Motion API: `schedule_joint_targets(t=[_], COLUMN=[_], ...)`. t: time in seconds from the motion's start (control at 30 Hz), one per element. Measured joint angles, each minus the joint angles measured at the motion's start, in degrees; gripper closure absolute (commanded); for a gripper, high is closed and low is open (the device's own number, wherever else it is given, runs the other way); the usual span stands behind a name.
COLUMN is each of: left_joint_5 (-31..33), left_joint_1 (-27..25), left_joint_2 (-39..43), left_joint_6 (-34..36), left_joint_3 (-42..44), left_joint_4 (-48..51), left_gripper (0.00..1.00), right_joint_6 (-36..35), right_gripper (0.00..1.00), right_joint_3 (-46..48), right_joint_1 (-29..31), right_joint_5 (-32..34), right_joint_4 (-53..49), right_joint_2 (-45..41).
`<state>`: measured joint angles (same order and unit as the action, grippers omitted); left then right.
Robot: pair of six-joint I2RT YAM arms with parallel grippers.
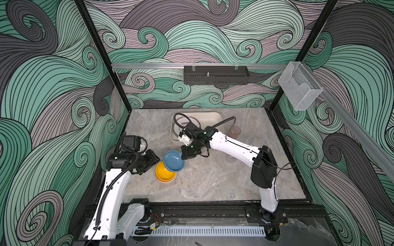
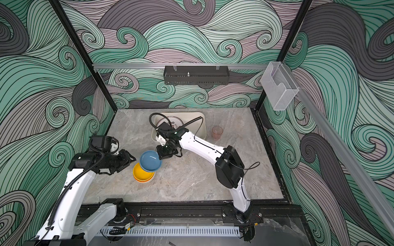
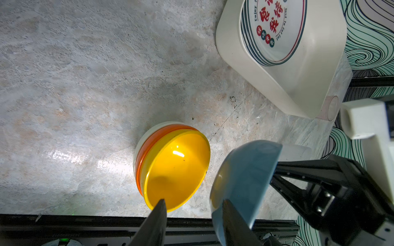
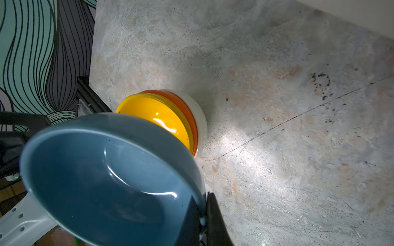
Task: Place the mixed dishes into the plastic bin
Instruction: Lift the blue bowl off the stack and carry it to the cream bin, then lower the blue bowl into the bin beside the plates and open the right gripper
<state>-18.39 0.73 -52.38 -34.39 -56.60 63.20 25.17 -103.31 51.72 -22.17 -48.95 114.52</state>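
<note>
Two jaws of the right gripper (image 1: 183,156) pinch the rim of the blue bowl (image 1: 173,161), which hangs tilted over the yellow bowl (image 1: 164,171). The left gripper (image 1: 157,158) is beside, jaws half apart, empty. The bin (image 1: 215,114) with plates (image 3: 275,32) stands behind on the grey table (image 1: 213,181); the walls (image 1: 42,85) have a wave pattern.

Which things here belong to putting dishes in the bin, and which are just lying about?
Job: blue bowl in the right gripper; stack of yellow, orange and cream bowls; plates in the plastic bin; pink cup beside it.
Lying about: black perforated tray; clear acrylic box.
</note>
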Motion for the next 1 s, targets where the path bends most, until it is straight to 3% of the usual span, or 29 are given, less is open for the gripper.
schedule_joint_targets(t=[0.37, 0.67, 1.0], left_joint_5=[-3.48, -5.25, -5.88], left_joint_1=[0.0, 0.0, 0.0], left_joint_2=[-1.46, -3.06, -3.43], left_joint_6=[-0.11, -0.09, -0.07], left_joint_3=[-0.39, -0.39, -0.39], left_joint_4=[-2.43, -4.13, -4.57], left_gripper=[0.53, 0.53, 0.53], right_joint_6=[-2.56, -4.31, -5.01], right_gripper=[1.0, 1.0, 1.0], right_joint_3=[2.14, 1.7, -8.15], right_joint_1=[-6.82, -15.85, -24.0], right_joint_5=[3.96, 9.79, 14.99], right_joint_4=[-2.78, -5.53, -7.21], right_joint_2=[-4.96, -6.14, -0.74])
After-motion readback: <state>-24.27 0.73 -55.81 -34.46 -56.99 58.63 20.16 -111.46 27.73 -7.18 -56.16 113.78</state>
